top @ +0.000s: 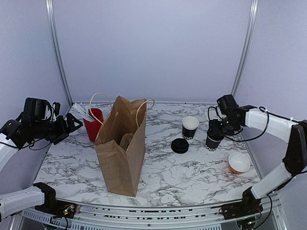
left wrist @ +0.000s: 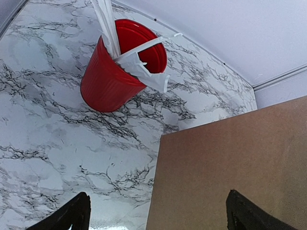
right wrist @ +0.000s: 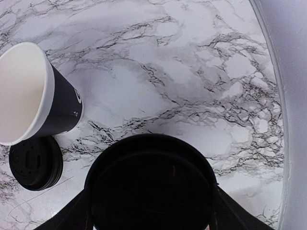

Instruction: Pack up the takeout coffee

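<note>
Reaching inward, the right arm (top: 268, 120) clasps the lidded cup (top: 213, 141) in its jaws.

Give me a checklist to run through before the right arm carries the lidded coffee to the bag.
1. Lid seated on takeout coffee: ok.
2. Right end effector straddles the cup: ok; firm grip: cannot tell.
3. Paper bag upright, mouth open: ok.
4. Route to bag clear: not ok, open cup and loose lid sit between.
5. Left end effector open, away from bag mouth: ok.
</note>
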Motion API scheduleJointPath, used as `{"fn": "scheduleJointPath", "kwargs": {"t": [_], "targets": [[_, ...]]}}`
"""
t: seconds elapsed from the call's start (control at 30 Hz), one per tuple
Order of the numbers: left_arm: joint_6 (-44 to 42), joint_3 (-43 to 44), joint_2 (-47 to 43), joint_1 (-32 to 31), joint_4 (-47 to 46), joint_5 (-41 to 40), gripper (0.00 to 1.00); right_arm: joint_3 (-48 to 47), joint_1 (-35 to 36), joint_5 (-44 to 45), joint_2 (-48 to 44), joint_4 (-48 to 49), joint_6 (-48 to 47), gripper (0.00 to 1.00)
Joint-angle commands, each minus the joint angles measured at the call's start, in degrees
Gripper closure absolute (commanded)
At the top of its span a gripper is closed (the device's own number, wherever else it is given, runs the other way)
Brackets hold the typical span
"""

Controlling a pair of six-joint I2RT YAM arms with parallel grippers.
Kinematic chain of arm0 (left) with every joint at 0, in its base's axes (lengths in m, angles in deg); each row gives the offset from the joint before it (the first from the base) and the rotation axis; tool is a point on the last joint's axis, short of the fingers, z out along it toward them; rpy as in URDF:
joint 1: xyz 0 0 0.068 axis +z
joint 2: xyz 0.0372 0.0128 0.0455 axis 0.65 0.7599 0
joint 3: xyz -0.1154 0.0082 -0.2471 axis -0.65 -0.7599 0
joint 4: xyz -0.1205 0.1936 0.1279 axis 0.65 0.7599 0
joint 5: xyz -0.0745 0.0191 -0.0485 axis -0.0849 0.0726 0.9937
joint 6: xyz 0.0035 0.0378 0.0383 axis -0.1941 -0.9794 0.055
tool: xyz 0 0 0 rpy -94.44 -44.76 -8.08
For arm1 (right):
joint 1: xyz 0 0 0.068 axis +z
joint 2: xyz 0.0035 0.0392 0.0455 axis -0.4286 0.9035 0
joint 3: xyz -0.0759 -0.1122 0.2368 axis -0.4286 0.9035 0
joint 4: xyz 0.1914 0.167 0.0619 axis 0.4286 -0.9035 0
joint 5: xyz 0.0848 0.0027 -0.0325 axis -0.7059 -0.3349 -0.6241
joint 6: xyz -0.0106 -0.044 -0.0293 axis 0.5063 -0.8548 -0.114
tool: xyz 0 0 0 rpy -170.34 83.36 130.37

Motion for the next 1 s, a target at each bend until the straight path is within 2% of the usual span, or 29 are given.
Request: {"fn": "scheduleJointPath", "kwargs": {"t": [0.0, 0.17, 0.4, 0.6, 0.8, 0.97], "targets": [[-1.0, -0.2, -0.4, 0.3, -1.0, 2.9, 0.01, -1.0, -0.6, -0.7, 1.0, 1.1, 0.3, 0.24], [-1.5, -0.1, 0.1, 0.2, -1.4, 5.8, 0.01, -0.1, -0.6, -1.3, 1.0, 1.2, 0.5, 0.25], [-1.9, 0.0, 0.0, -0.8, -2.0, 8.6, 0.01, -1.1, -0.6, -0.9, 0.2, -0.4, 0.3, 0.35], [-1.8, -1.2, -0.4, -3.1, -2.4, 9.6, 0.01, -3.4, -0.4, -0.8, -2.5, -2.4, 0.0, 0.38], [0.3, -4.9, 0.5, -9.4, -2.9, 5.7, 0.01, -5.8, 0.9, -0.4, -6.4, -4.8, 0.1, 0.38], [5.5, -9.6, 1.6, -16.2, -5.4, 1.2, 0.01, -9.4, 4.2, 1.0, -9.5, -8.1, 0.7, 0.38]]}}
